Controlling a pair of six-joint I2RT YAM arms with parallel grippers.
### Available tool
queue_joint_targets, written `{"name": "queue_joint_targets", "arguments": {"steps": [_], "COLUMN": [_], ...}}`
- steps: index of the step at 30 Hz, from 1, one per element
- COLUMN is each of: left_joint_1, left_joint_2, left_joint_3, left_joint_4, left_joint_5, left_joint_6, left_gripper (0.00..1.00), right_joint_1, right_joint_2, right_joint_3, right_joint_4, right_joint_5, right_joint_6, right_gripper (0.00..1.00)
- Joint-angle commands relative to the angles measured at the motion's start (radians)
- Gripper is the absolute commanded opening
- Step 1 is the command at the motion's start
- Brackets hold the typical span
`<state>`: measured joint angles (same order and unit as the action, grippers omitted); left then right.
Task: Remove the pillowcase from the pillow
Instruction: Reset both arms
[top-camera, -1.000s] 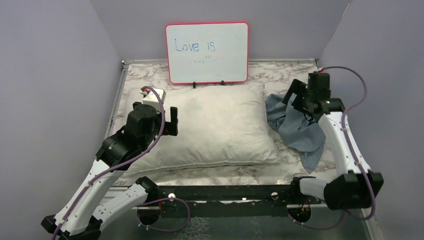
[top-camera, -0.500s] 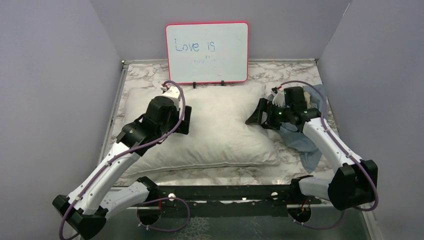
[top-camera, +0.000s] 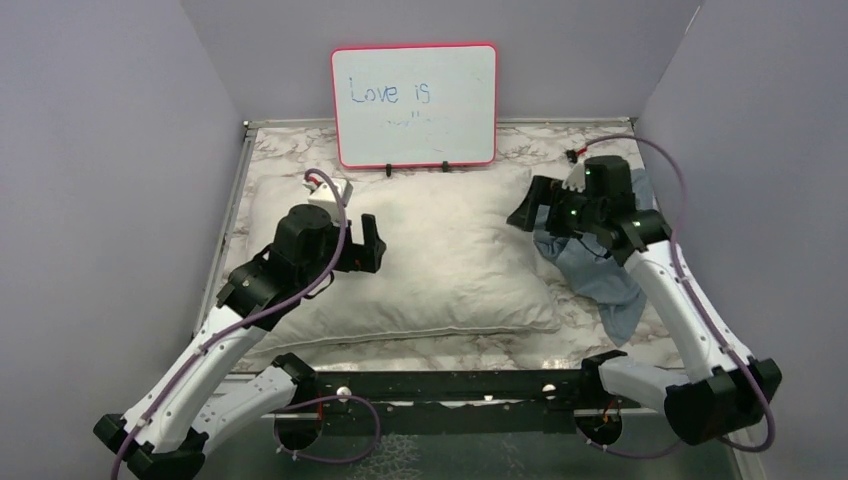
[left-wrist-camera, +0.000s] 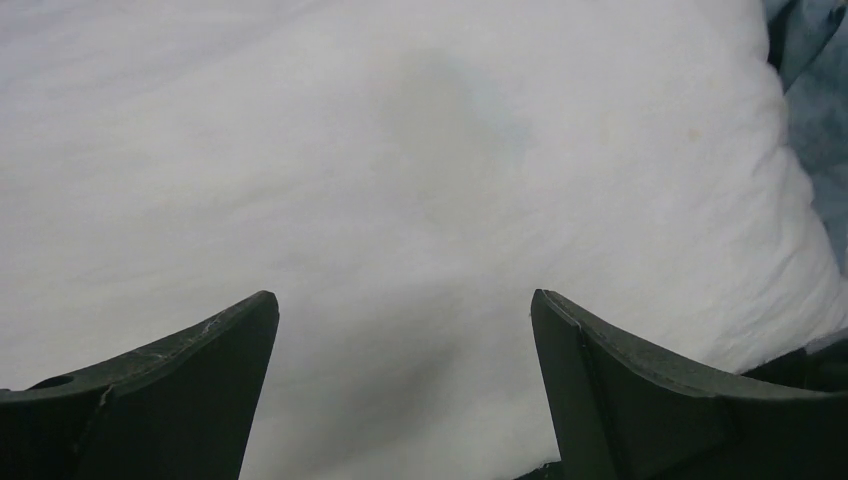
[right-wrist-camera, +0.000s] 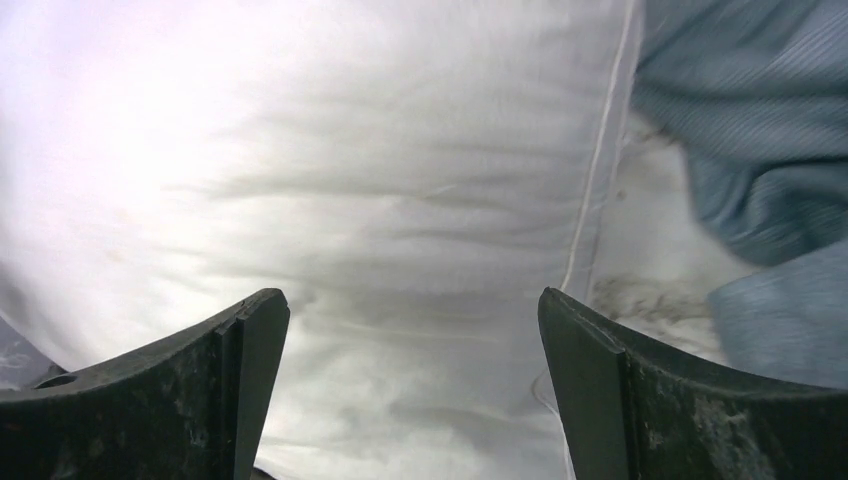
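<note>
Pillow (top-camera: 440, 265): white, plump, lying flat mid-counter (top-camera: 290, 145), long side running left to right. Bare; no cover on it. Fabric lightly wrinkled.

Whiteboard (top-camera: 414, 104): red frame, upright at the back, just behind the pillow's far edge. "Love is" written on it in blue.

Pillowcase (top-camera: 600, 280): fully off, bunched in a blue-grey heap on the marble beside the pillow's right end. One tail trails toward the near right. The right arm (top-camera: 680, 300) crosses above it and hides part of the heap.

Left arm (top-camera: 230, 330): reaches in from the near left. Left jaws wide apart over the pillow's left half, pointing right. Left wrist view: both tips frame plain pillow (left-wrist-camera: 400, 150), nothing between them; blue pillowcase (left-wrist-camera: 815, 100) shows at the upper right edge. The tips do not touch the pillow.

Right jaws: wide apart, gripping nothing, at the pillow's far right corner, pointing left. Right wrist view: pillow (right-wrist-camera: 350, 180) fills the gap between the tips, and its piped seam runs down the right side. A strip of marble counter (right-wrist-camera: 640, 270) shows between that seam and the pillowcase (right-wrist-camera: 760, 130), so the two lie apart there.
</note>
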<state>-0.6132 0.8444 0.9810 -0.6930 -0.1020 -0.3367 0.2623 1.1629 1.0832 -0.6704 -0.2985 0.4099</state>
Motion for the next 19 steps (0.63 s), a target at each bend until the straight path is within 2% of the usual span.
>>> {"name": "queue_joint_targets", "arguments": {"steps": [1, 3, 6, 12, 19], "left_joint_1": [-0.003, -0.003, -0.003, -0.003, -0.003], "left_joint_2": [-0.079, -0.085, -0.076, -0.051, -0.013], "left_joint_3": [0.111, 0.133, 0.166, 0.203, 0.228], "left_joint_4": [-0.023, -0.046, -0.077, -0.106, -0.112], "left_joint_5": [-0.315, -0.443, -0.497, -0.495, -0.466], "left_joint_6": [-0.151, -0.219, -0.227, -0.218, -0.181], "left_gripper": [0.98, 0.99, 0.99, 0.98, 0.99], "right_joint_1": [0.002, 0.002, 0.002, 0.002, 0.002], "right_joint_2": [-0.128, -0.178, -0.262, -0.354, -0.375], "right_joint_3": [0.108, 0.115, 0.090, 0.037, 0.010], "right_joint_4": [-0.046, -0.038, 0.006, 0.034, 0.010], "right_joint_5": [0.189, 0.180, 0.145, 0.086, 0.122], "right_joint_6": [-0.067, -0.080, -0.086, -0.101, -0.102], "right_gripper": [1.00, 1.00, 1.00, 1.00, 1.00]}}
